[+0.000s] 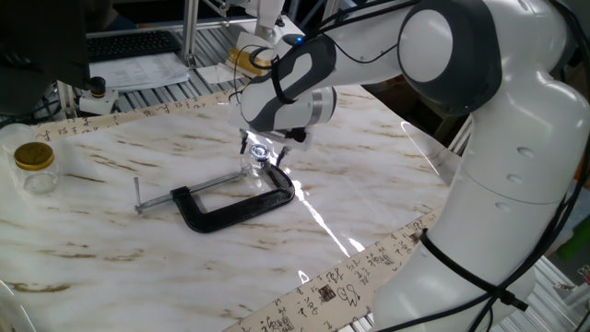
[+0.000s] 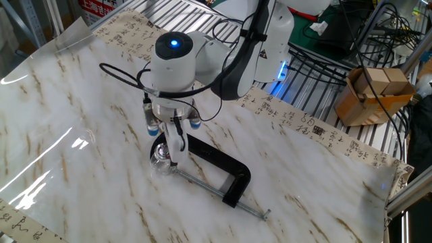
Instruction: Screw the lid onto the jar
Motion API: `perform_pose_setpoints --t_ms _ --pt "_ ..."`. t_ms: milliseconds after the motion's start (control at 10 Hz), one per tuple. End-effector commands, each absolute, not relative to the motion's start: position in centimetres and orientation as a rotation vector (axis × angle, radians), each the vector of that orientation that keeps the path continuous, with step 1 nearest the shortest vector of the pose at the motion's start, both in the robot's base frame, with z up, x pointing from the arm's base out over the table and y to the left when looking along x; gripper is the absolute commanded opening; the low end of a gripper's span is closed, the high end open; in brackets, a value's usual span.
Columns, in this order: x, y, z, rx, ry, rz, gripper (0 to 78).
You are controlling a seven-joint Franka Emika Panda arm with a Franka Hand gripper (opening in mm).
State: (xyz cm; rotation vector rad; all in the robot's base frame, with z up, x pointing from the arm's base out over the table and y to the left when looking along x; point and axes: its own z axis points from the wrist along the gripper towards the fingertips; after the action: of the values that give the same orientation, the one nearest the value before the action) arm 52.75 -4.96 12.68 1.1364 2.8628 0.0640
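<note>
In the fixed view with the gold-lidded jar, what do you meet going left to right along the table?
Gold-lidded jar → C-clamp's screw end → tiny glass jar under the gripper → the robot's white base.
</note>
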Motion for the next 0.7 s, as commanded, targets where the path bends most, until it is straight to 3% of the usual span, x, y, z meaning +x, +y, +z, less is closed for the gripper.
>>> perform_pose_setpoints --t_ms 100,700 --pt "53.4 -5.0 13.4 0.124 3.021 -0.166 77.4" --pt "54.4 -5.0 13.8 0.031 3.015 -0.164 77.4"
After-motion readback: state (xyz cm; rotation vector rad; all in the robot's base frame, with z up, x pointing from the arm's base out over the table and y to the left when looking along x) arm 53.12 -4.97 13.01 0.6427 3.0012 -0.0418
